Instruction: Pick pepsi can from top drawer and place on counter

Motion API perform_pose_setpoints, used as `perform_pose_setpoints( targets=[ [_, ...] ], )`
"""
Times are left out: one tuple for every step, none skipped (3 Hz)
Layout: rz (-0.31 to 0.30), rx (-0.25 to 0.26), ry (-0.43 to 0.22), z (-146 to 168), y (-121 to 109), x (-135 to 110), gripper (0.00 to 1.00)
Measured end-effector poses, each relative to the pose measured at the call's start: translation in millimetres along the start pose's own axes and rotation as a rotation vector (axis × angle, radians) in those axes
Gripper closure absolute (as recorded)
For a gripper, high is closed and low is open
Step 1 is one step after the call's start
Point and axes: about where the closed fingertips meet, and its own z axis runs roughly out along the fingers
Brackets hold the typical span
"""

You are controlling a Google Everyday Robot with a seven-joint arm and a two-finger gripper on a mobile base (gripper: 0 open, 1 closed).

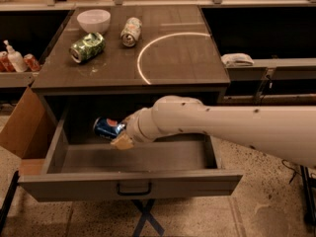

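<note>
The pepsi can (105, 127), dark blue with a red-white-blue logo, lies on its side in the grip of my gripper (120, 135). It is held above the floor of the open top drawer (74, 181), at the back left, just under the counter's front edge. A tan fingertip (123, 142) shows below the can. My white arm reaches in from the right. The counter (182, 63) above has a white arc line.
On the counter's far left lie a green patterned can (88, 47) and a pale green-and-white can (131, 31), beside a white bowl (94, 19). A cardboard box (22, 127) stands left of the drawer. A bottle and two red cans (15, 58) sit on the left shelf, a white cloth (237, 59) on the right.
</note>
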Motion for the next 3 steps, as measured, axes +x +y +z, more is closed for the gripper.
perform_pose_setpoints(
  targets=[
    [-0.053,0.036,-0.038,-59.2,-1.4,-14.2,1.0],
    [-0.103,0.075,-0.05,-113.2,-11.6,-28.7,1.0],
    [-0.103,0.075,-0.05,-113.2,-11.5,-28.8,1.0]
  ],
)
